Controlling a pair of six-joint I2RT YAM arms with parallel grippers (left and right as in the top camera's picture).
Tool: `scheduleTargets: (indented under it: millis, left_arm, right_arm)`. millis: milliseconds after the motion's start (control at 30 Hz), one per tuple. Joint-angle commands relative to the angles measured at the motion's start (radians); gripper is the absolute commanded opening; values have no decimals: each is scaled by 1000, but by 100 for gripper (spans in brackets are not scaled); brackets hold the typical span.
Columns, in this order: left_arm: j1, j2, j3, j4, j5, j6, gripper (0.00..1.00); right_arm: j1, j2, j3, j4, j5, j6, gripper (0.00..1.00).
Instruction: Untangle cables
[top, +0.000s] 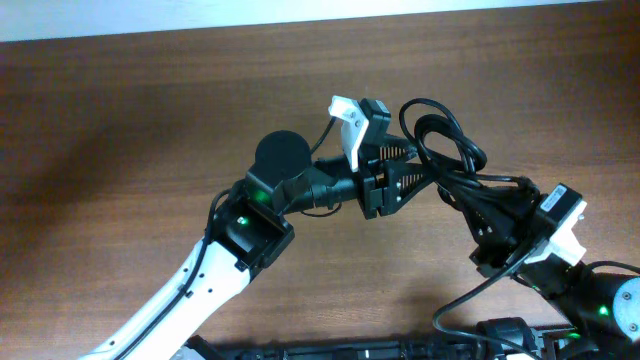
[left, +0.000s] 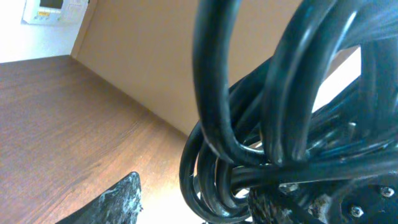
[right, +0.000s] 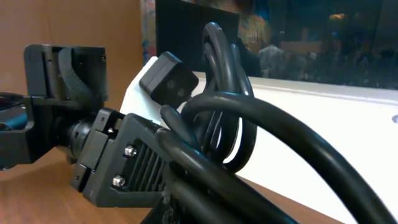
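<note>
"Overhead first, Ben. Where are the cables (top: 445, 150)?"

"Up off the table (top: 150, 120), in the middle and a bit to the right. They hang in a black bunch between the two arms. Some loops stick out toward the far side."

"Who has them?"

"The right pincer (top: 497, 215) is squeezed together on the bunch. The left pincer (top: 412, 182) is right at the bunch too. In the left wrist view one finger (left: 121, 198) stands off from the cables, with a gap. So I think its jaws are apart and the cables sit between them."

"What is the job now?"

"I think it is picking one cable to pull free."

"How do we do that well?"

"The right side should hold tight and not move. The left one should close on just one loop, not the whole bunch. Then it should pull slowly to the left. If the knot gets tighter, stop and try another loop."

"And the plug ends?"

"I can't see them. They might catch, so go gently."
</note>
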Motion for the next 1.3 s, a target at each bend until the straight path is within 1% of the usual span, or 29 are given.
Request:
scheduleTargets:
  millis: [0, 67, 100, 200, 233, 467, 567, 667, 767, 833, 867, 1000, 1100, 1267]
  left_arm:
    - [-23, 9, 6, 39, 40, 8, 56]
    - [-23, 9, 6, 56, 40, 8, 49]
    - [-23, 9, 6, 61, 40, 8, 41]
    - [-23, 9, 6, 70, 40, 8, 9]
    - [-23, 9, 6, 71, 40, 8, 0]
    - [-23, 9, 6, 81, 40, 14, 0]
    - [-21, 9, 6, 80, 40, 79, 0]
    - [-16, 9, 6, 77, 54, 142, 0]
    - [18, 9, 6, 90, 117, 156, 0]
    - [57, 9, 6, 118, 195, 156, 0]
    - [85, 9, 6, 139, 234, 155, 0]
    - [147, 9, 6, 183, 312, 155, 0]
    - [176, 9, 6, 234, 386, 155, 0]
    - [185, 9, 6, 261, 416, 155, 0]
  right_arm:
    - [4, -1, 13, 0, -92, 8, 4]
    - [4, -1, 13, 1, -99, 8, 4]
    - [4, -1, 13, 1, -98, 8, 4]
    - [4, -1, 13, 2, -98, 8, 4]
    - [4, -1, 13, 1, -98, 8, 4]
    - [4, -1, 13, 0, -97, 8, 4]
    - [4, -1, 13, -10, -76, 7, 4]
    - [4, -1, 13, -48, -15, 6, 4]
    - [4, -1, 13, -98, 52, -4, 4]
    - [4, -1, 13, -133, 110, -4, 4]
    - [4, -1, 13, -141, 124, -4, 4]
    - [4, -1, 13, -162, 137, -31, 5]
    - [4, -1, 13, -200, 214, -31, 4]
    - [4, -1, 13, -217, 240, -31, 4]
